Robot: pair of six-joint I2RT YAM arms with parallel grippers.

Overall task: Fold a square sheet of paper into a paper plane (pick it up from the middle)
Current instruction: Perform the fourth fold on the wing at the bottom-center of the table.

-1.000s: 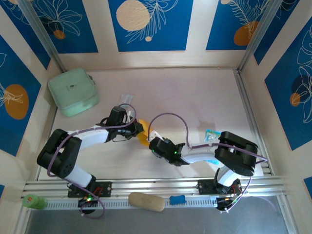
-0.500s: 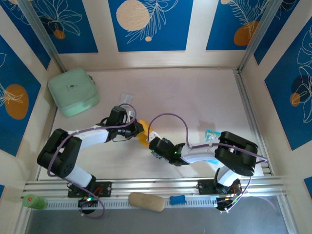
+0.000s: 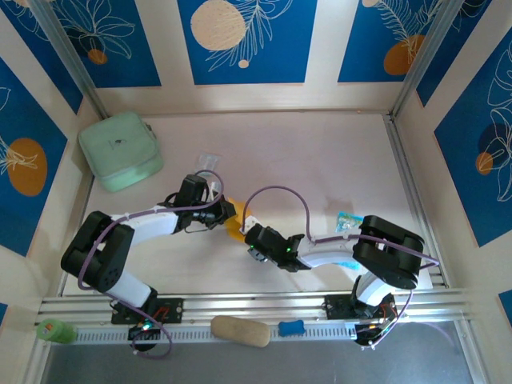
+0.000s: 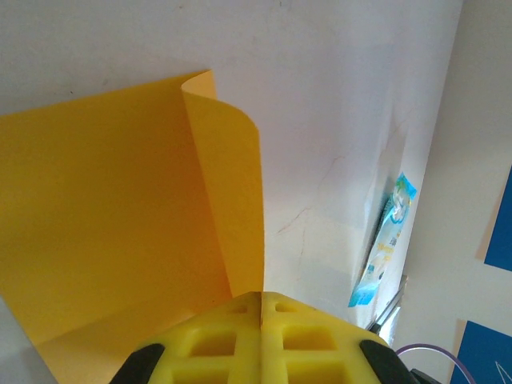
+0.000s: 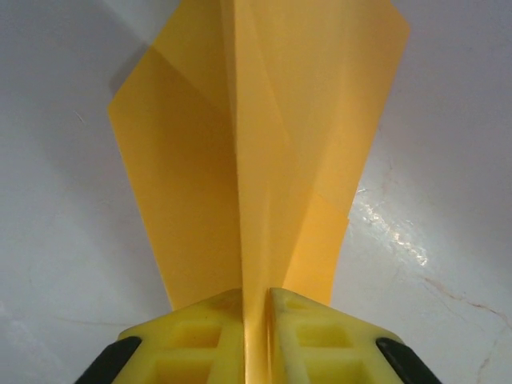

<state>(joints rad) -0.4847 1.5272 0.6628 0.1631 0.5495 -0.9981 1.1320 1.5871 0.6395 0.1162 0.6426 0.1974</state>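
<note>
From above, my left gripper (image 3: 227, 211) and my right gripper (image 3: 249, 226) meet almost nose to nose near the middle of the table (image 3: 320, 152). The orange-yellow sheet of paper (image 3: 234, 230) shows as a small patch between them. From this height I cannot tell how either pair of jaws stands. A mint-green pouch (image 3: 120, 150) sits at the far left corner. A small clear plastic wrapper (image 3: 208, 161) lies just beyond my left wrist. A blue-and-white packet (image 3: 347, 220) lies beside my right elbow. A tan oval lump (image 3: 240, 330) rests on the near rail between my two bases.

Through my left wrist camera, my yellow fingers (image 4: 216, 344) are pressed together with the seam between them closed. A curled flap of the sheet of paper (image 4: 112, 232) narrows down into that seam, so I am pinched on its edge. The rest of the sheet spreads out to the left over the pale table (image 4: 336, 112). The packet (image 4: 384, 244) lies well apart on the right.

Through my right wrist camera, my fingers (image 5: 204, 340) leave only a thin slit. An upright ridge of the sheet (image 5: 272, 120) runs straight into it, so these jaws are still closing on the centre fold. A creased panel slopes away on each side of the ridge, down to the white table (image 5: 64, 240). The far end of the sheet is angled.
</note>
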